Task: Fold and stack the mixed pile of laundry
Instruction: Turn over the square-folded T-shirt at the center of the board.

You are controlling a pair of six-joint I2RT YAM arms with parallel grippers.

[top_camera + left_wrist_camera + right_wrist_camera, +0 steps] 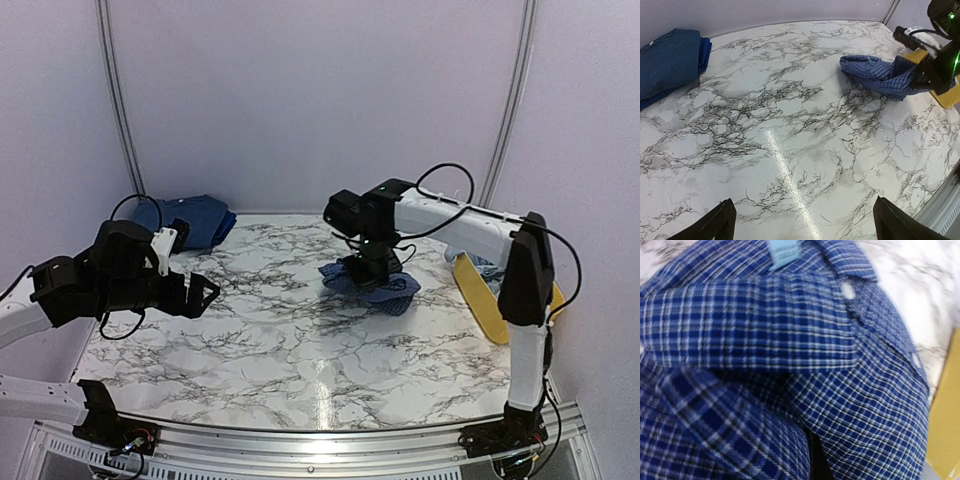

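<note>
Marble tabletop point(300, 345), right pincer point(368, 272) gripping shirt point(397, 292), left pincer point(205, 293) agape

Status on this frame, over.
Left pincer open, empty. Right pincer shut on checked shirt, mid-table. Folded blue stack back left. Yellow tub right, partly hidden by right arm.

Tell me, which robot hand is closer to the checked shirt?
The right hand. It sits shut on the checked shirt, while the left hand hangs open far across the table, nearer the folded blue clothes.

Left arm point(95, 280) raised, jaws wide apart; right arm point(450, 215) outstretched, jaws tight together.
</note>
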